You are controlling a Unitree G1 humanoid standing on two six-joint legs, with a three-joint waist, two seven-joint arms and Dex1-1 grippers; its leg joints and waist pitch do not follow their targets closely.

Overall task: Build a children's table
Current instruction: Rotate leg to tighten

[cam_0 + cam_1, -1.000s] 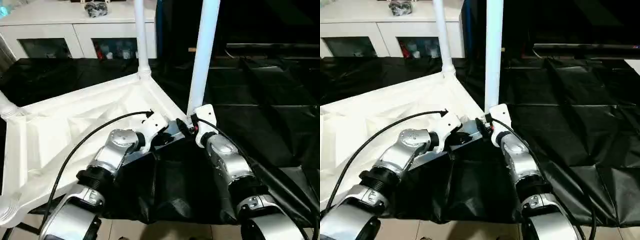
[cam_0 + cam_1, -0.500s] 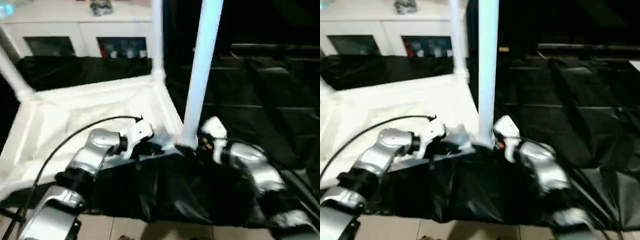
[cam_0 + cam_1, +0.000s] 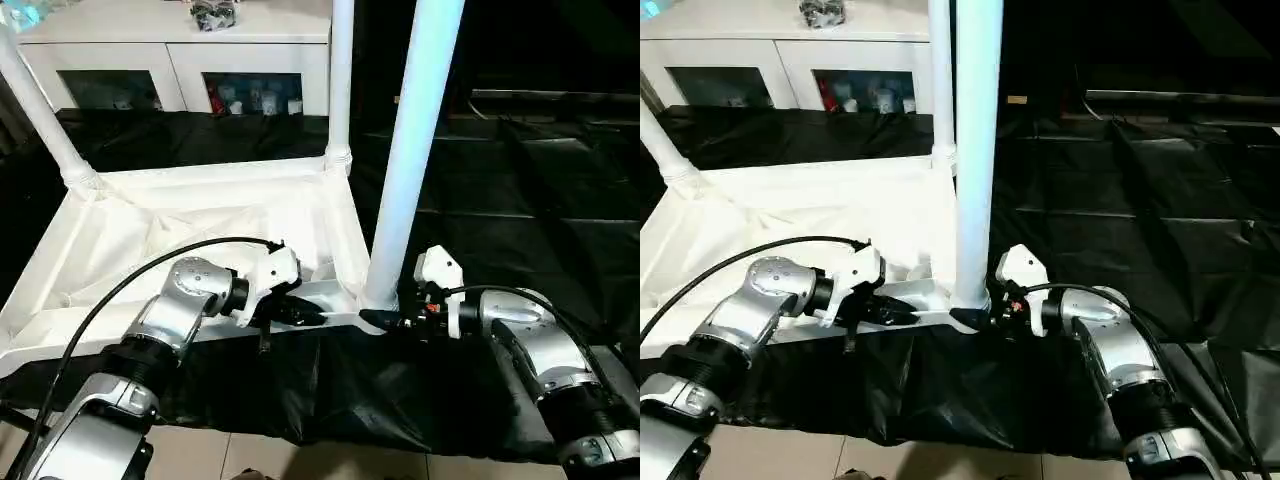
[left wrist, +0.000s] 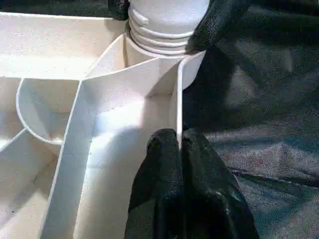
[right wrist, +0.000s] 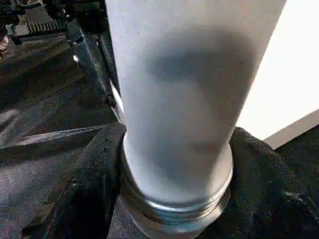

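The children's table lies upside down: its white ribbed top [image 3: 200,215] rests on black sheeting. Three white legs stand up from corner sockets: a far left leg [image 3: 40,110], a far right leg [image 3: 341,80] and a near right leg [image 3: 410,170]. My left gripper [image 3: 305,312] is shut on the thin near rim wall of the top, just beside the near leg's socket; the left wrist view shows its fingers [image 4: 164,164] pinching that wall. My right gripper [image 3: 385,320] is closed around the threaded base of the near leg [image 5: 174,99], with a black finger [image 5: 94,174] pressed on each side.
A white cabinet with glass doors [image 3: 180,60] stands behind the table, with a dark object [image 3: 215,12] on top. Black sheeting [image 3: 520,200] spreads to the right and hangs over the front edge. Pale floor [image 3: 300,460] shows below.
The camera has shifted. My right forearm has swung out to the right and its fingers have closed in on the near leg's base. The left gripper keeps its hold on the rim.
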